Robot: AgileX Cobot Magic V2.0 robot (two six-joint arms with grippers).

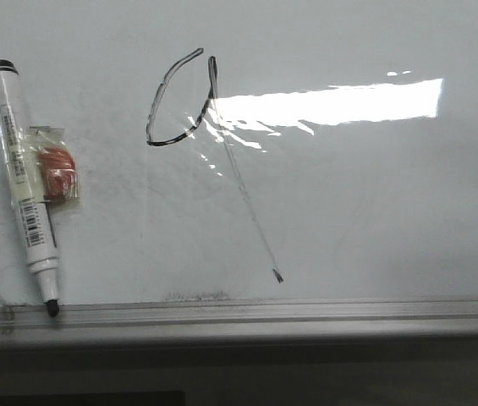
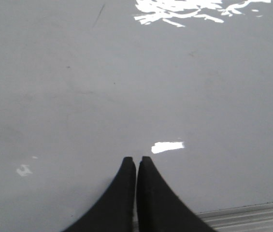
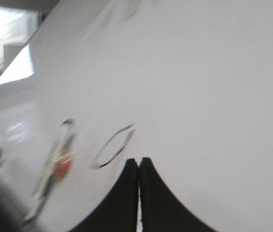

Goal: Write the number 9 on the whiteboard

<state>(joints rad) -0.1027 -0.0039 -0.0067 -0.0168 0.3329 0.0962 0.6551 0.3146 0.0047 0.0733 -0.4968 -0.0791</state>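
A glossy white-grey whiteboard (image 1: 374,211) fills nearly the whole front view, with a bright glare patch (image 1: 332,103) stretched across its upper right and faint grey smudges scattered over the surface. Along the near side a grey metal edge rail (image 1: 306,315) is seen, with dark space below it.

The left end effector (image 2: 136,162) is seen in its wrist view with both black fingers pressed together, tip to tip; nothing is held between them, and only bare board is shown beyond the tips. The rail is visible just beside the fingers at the corner of that view. The right end effector (image 3: 138,162) is likewise pressed together with nothing pinched; its picture is blurred. Whether either one touches the board cannot be told.

The number 9 (image 1: 184,101) is drawn left of the board's centre: a slanted narrow loop, from which a long thin tail runs down to a dot just short of the rail. Its loop is seen beyond the right fingertips. A marker (image 1: 23,178) lies uncapped at the far left, tip touching the rail, with a small red object in clear wrapping (image 1: 55,167) against its barrel. The right half of the board is taken up only by glare and smudges.
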